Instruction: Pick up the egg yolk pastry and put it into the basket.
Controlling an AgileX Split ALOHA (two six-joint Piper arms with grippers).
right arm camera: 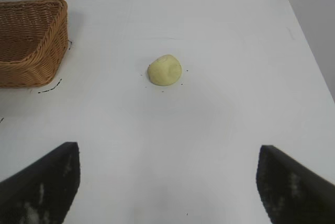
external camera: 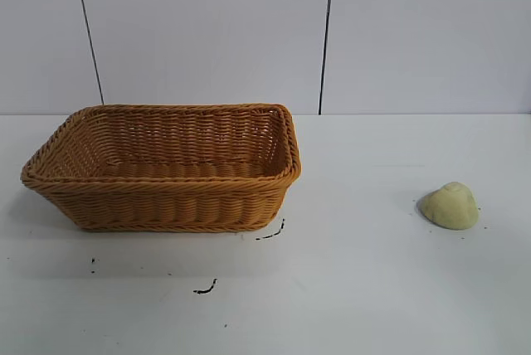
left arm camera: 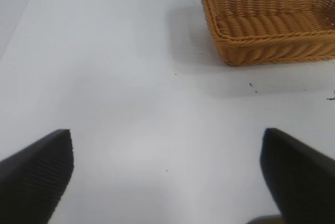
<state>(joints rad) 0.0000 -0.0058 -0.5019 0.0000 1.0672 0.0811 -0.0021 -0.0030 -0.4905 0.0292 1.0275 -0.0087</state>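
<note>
The egg yolk pastry, a small pale yellow dome, lies on the white table at the right; the right wrist view shows it too. The orange-brown wicker basket stands at the left with nothing inside, and its corner appears in both wrist views. My right gripper hangs open above bare table, well short of the pastry, with nothing between its fingers. Open as well, my left gripper hovers over bare table some way from the basket. Neither arm appears in the exterior view.
Small black marks dot the table in front of the basket. A white wall runs behind the table, with dark vertical seams. The table's right edge lies beyond the pastry in the right wrist view.
</note>
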